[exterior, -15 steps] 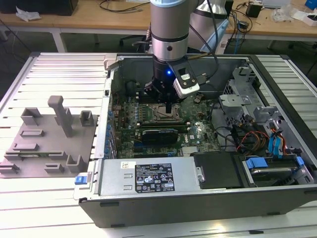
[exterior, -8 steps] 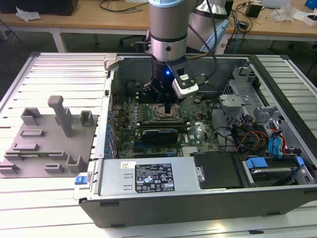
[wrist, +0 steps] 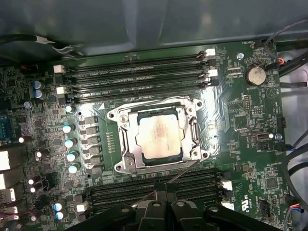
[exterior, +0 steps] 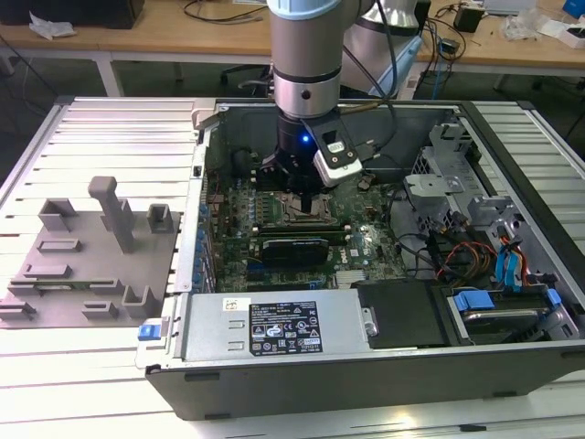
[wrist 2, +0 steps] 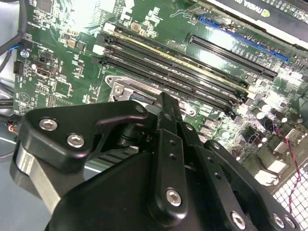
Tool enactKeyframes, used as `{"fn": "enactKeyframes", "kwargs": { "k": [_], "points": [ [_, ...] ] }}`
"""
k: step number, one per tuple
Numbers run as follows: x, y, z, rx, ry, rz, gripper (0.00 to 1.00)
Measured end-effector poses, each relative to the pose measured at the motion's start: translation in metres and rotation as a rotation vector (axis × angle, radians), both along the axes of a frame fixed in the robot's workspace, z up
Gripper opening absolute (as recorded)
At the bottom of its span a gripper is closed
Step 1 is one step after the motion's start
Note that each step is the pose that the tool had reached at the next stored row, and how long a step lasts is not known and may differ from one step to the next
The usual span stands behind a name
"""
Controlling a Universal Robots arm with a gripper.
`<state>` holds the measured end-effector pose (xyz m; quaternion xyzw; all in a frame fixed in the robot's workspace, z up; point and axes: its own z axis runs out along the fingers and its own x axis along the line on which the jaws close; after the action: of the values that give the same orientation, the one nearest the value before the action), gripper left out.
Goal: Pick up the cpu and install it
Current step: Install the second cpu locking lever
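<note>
Silvery and pale, the cpu lies flat inside the metal-rimmed socket frame at the middle of the green motherboard, as we see in the first wrist view; dark memory slots run in rows on either side of it. The gripper hangs low over that spot in the exterior view, within the open computer case. In the second wrist view we see its black fingers drawn together to a narrow tip just above the socket, with nothing between them that we can make out; we cannot tell whether the tip touches the chip.

The case lies on its side on a table of ribbed, light metal slats. At the exterior view's left, right beside the case, a grey fixture with upright posts and small pockets sits on the slats. Inside the case, toward the exterior view's right, we see a drive cage and blue cables. Behind the rig, wooden workbenches carry loose wires.
</note>
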<state>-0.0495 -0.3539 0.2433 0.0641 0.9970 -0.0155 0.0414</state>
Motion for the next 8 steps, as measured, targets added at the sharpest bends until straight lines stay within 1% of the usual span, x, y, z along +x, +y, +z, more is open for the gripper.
{"fn": "enactKeyframes", "kwargs": {
  "k": [2, 8],
  "points": [
    [-0.0016, -0.0003, -0.001, -0.0001, 0.0002, 0.007, 0.11],
    [-0.0044, -0.0006, -0.0075, 0.0006, 0.0002, 0.075, 0.11]
  ]
}}
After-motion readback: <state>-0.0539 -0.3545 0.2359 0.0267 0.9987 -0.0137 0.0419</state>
